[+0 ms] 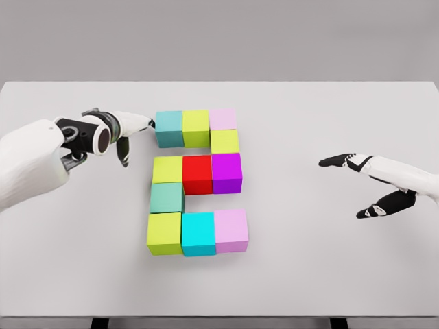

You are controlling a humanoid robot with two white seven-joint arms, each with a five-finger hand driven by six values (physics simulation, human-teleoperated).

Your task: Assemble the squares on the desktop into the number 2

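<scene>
Coloured cubes lie on the white table [309, 274] in the shape of a 2. The top row is a teal cube [169, 128], a yellow-green cube [196, 127] and a pale pink cube [223, 118]. Below the pink one sits a yellow-green cube [225, 141]. The middle row holds a yellow-green cube [167, 169], a red cube [197, 173] and a purple cube [227, 172]. A mint cube [167, 197] follows, then a bottom row of yellow-green [164, 233], cyan [199, 233] and pink [231, 229]. My left hand [130, 133] is open, fingertips touching the teal cube's left side. My right hand [360, 185] hovers open at the right.
The table's front edge runs along the bottom of the view, with dark legs [99, 322] showing beneath. A grey wall stands behind the far edge.
</scene>
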